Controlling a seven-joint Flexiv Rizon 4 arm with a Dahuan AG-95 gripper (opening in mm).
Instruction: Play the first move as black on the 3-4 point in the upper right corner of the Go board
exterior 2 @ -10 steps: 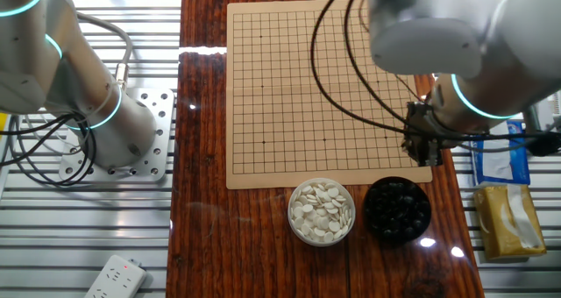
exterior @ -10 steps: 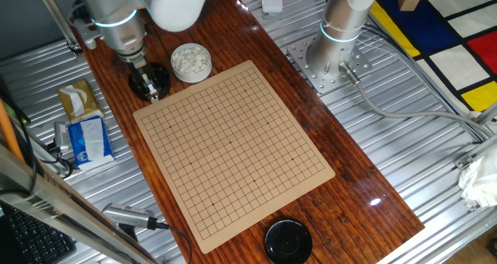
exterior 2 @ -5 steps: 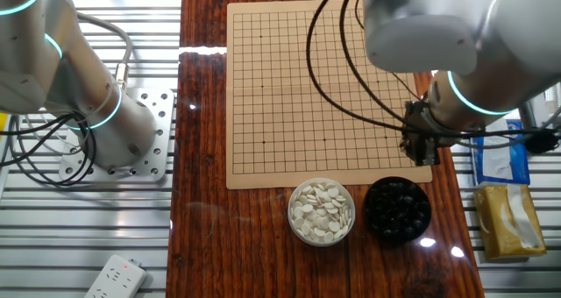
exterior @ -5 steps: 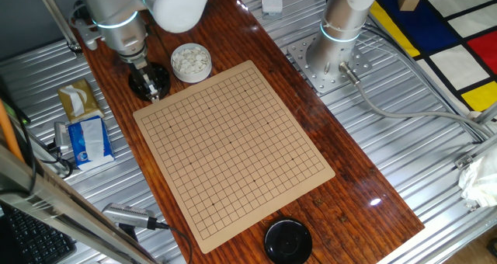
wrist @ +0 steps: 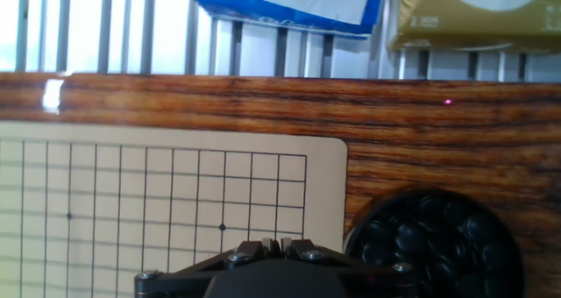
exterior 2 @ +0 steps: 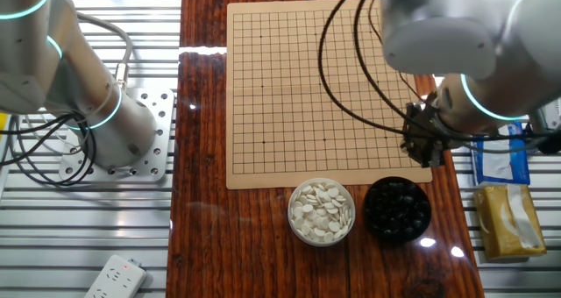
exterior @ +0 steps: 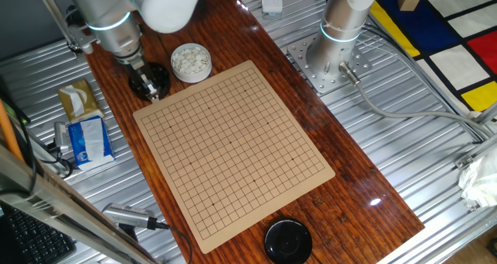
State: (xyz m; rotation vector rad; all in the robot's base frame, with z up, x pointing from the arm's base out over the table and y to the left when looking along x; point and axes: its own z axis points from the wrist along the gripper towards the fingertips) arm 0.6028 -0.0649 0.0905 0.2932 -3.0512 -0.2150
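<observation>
The Go board (exterior: 233, 147) lies on the wooden table with no stones on it. My gripper (exterior: 150, 93) hangs over the board's corner next to the black bowl (exterior 2: 397, 210) of black stones. In the other fixed view the gripper (exterior 2: 422, 153) is just above that bowl. In the hand view the gripper (wrist: 273, 243) has its fingers nearly together, with a thin dark sliver between them that looks like the black stone. The board corner's star point (wrist: 222, 227) lies just ahead; the 3-4 crossings beside it are bare. The black bowl (wrist: 434, 241) is at lower right.
A white bowl (exterior 2: 322, 211) of white stones stands beside the black one. Tissue packs (exterior 2: 504, 219) lie off the table's edge near my arm. A black lid (exterior: 288, 241) sits past the board's far end. A second arm's base (exterior: 330, 58) stands beside the table.
My arm's upper body has shifted a little sideways. The gripper stays over the board corner by the black bowl, still shut.
</observation>
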